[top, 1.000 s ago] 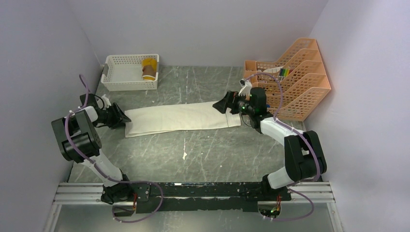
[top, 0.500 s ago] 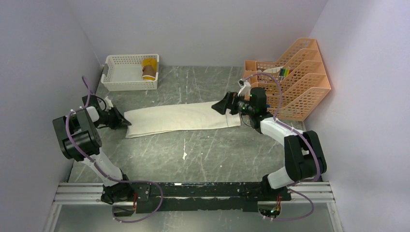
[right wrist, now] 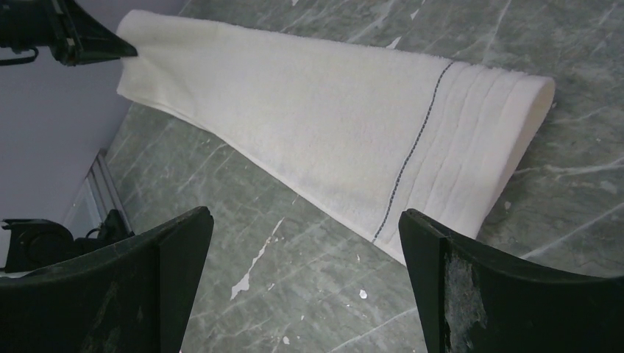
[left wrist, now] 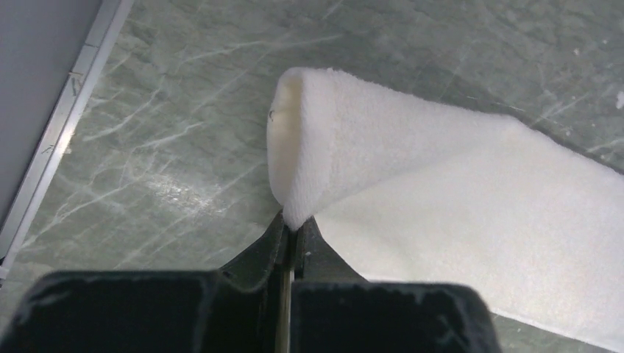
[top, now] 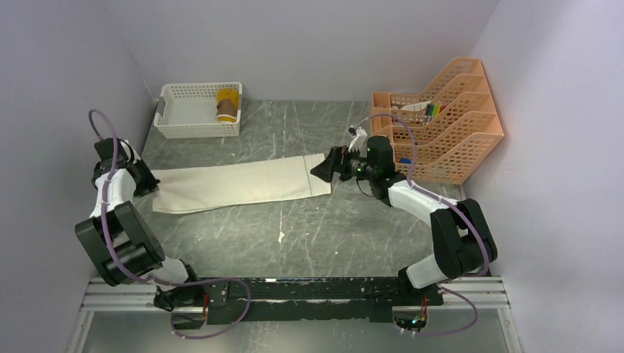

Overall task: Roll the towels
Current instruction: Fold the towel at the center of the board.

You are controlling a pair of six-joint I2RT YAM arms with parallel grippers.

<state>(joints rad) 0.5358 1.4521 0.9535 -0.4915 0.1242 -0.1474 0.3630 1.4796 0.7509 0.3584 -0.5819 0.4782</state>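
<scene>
The cream towel (top: 235, 184) lies flat on the tabletop (top: 316, 235) in front of the basket (top: 195, 132), its length running rightward. The left claw (left wrist: 293, 234) is clenched on the end nearest the basket, corner raised. The right claw (top: 321, 168) hangs released over the opposite end.

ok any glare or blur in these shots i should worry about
Left wrist: a pale sheen on the marbled table left of the cream towel, and the left gripper body is soft, being close to the lens. Right wrist: the right gripper has dark, underlit fingers, while the towel's stripe is crisp. Top external: even light, faint shadows, nothing blown out.
</scene>
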